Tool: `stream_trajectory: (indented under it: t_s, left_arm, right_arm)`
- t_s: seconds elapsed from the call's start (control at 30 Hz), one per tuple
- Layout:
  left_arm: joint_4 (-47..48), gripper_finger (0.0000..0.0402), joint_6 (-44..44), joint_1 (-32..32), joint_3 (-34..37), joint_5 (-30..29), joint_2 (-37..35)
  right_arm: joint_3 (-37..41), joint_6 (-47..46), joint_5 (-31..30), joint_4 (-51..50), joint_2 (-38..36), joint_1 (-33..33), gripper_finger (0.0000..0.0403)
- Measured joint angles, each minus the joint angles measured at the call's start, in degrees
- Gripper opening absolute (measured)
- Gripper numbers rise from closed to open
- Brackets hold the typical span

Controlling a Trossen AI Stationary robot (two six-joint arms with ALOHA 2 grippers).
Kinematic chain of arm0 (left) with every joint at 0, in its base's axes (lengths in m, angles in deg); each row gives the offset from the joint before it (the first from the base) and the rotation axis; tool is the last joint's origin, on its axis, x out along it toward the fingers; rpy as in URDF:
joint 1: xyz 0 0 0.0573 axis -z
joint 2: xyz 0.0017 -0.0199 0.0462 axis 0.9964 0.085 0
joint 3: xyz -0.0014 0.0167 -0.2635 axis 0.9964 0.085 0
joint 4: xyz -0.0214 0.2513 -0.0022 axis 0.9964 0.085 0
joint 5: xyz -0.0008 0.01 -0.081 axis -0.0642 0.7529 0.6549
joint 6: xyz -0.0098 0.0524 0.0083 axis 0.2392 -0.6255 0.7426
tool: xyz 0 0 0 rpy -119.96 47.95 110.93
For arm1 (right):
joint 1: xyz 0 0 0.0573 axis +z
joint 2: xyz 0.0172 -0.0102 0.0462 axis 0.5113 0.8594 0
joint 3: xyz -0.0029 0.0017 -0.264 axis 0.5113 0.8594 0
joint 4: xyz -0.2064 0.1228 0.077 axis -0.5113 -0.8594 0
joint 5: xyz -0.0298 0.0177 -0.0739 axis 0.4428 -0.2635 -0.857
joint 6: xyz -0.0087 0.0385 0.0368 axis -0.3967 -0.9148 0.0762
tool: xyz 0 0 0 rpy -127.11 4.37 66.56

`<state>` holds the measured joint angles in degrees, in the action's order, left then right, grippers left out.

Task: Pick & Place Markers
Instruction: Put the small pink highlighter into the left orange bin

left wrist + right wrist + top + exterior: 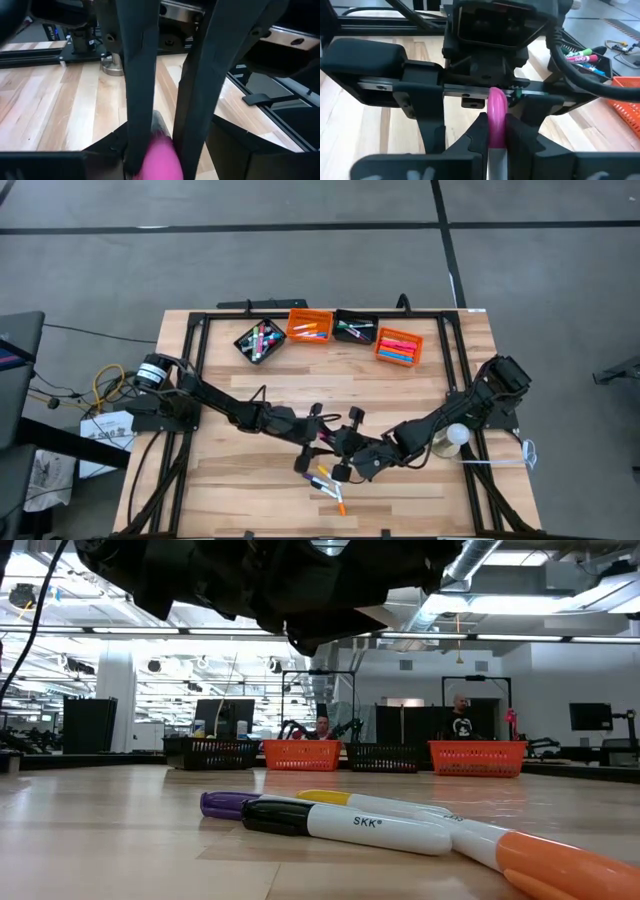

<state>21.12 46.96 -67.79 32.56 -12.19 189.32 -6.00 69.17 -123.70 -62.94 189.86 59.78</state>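
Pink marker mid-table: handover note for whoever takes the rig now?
Right gripper: shut on the pink marker, above mid-table.
Left gripper: fingers either side of the same marker, facing the right gripper; looks like a handoff between arms.
Loose markers: a few on the table's near side, purple-, black-, yellow- and orange-capped.
Done: four bins along the far edge already hold markers.
Left: finish with the pink one, bin it, then clear the loose ones.

Table (420, 395) is pale wood planks, smooth with a slight sheen. Markers (350, 823) look like glossy plastic, and the bins (478, 756) are plastic mesh.
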Motion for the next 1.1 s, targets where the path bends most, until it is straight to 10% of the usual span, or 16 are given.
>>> stream_trajectory:
  t_s: [1.1]
  left_arm:
    - [-2.3, 0.0153, 0.0, -0.1, 0.0, -0.6, 0.0]
  right_arm:
    - [0.0, 3.0, 1.5, 2.6, 0.0, 0.1, 0.0037]
